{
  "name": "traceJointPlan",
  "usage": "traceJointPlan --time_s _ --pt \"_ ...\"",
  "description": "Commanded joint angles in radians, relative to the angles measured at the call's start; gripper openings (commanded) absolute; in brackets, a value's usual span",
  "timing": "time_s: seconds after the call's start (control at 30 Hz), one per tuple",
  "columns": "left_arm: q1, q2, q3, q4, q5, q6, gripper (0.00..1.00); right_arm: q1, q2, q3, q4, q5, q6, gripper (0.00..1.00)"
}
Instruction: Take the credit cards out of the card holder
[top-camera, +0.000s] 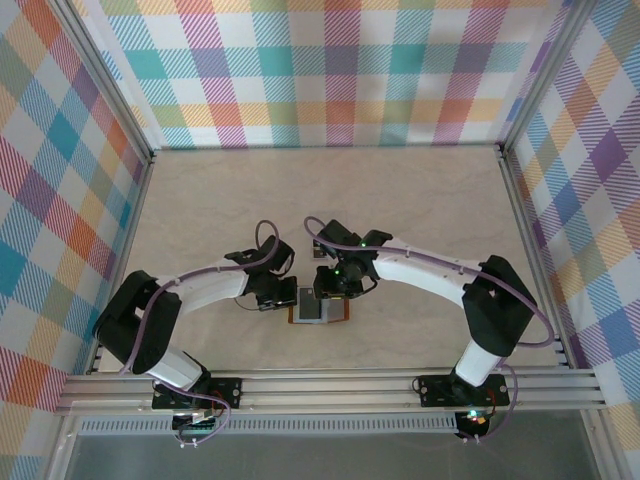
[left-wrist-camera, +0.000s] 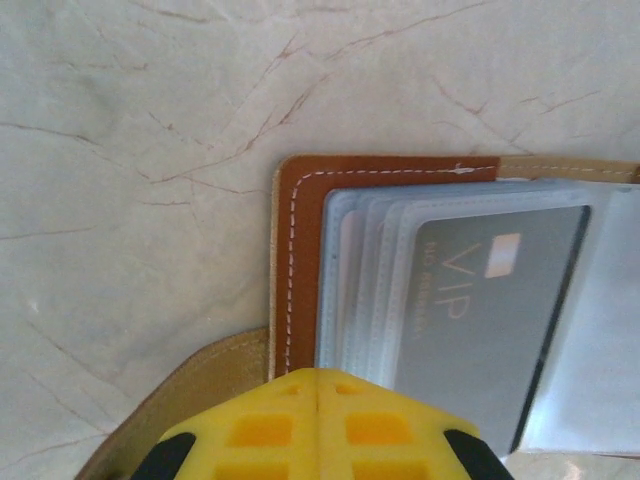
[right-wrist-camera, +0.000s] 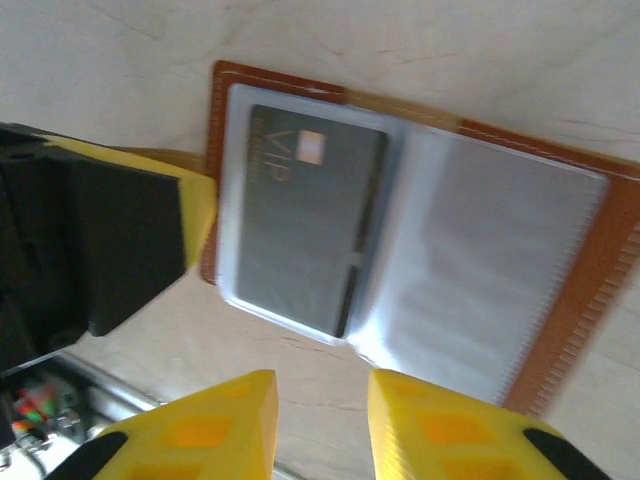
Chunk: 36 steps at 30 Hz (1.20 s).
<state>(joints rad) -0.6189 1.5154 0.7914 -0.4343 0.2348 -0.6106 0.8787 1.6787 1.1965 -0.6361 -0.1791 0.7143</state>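
The card holder (top-camera: 320, 321) lies open on the table between the arms, brown leather (left-wrist-camera: 300, 240) around clear plastic sleeves. A dark grey credit card (left-wrist-camera: 490, 300) marked VIP sits in the top sleeve on its left half (right-wrist-camera: 305, 225). The right-hand sleeve (right-wrist-camera: 480, 270) looks empty. My left gripper (left-wrist-camera: 317, 372) is shut, its yellow tips resting on the holder's left edge beside the side tab (left-wrist-camera: 190, 390). My right gripper (right-wrist-camera: 320, 385) hovers over the holder's far half, open, with nothing between its fingers.
The two grippers (top-camera: 290, 298) (top-camera: 333, 293) stand close together over the holder. The left gripper's black and yellow body (right-wrist-camera: 130, 240) sits just left of the holder. A metal rail (top-camera: 330, 385) runs along the table's near edge, and checked walls (top-camera: 330, 70) close in the other sides.
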Motion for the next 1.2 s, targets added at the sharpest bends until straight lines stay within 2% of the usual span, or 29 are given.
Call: traceJointPlan --time_s 0.0,0.3,0.57,1.17 --pt "0.005 -0.052 -0.01 0.012 0.01 -0.026 0.06 -0.021 0.041 -0.037 0.156 -0.155 0.054 0.29" --pt "0.005 -0.016 -0.045 0.107 0.092 -0.079 0.06 -0.04 0.121 -0.069 0.212 -0.171 0.053 0.28" --pt "0.005 0.035 -0.058 0.1 0.075 -0.069 0.06 -0.044 0.142 -0.09 0.231 -0.17 0.047 0.28" --pt "0.005 0.022 -0.036 0.025 0.03 -0.045 0.06 -0.045 0.18 -0.123 0.227 -0.112 0.031 0.29"
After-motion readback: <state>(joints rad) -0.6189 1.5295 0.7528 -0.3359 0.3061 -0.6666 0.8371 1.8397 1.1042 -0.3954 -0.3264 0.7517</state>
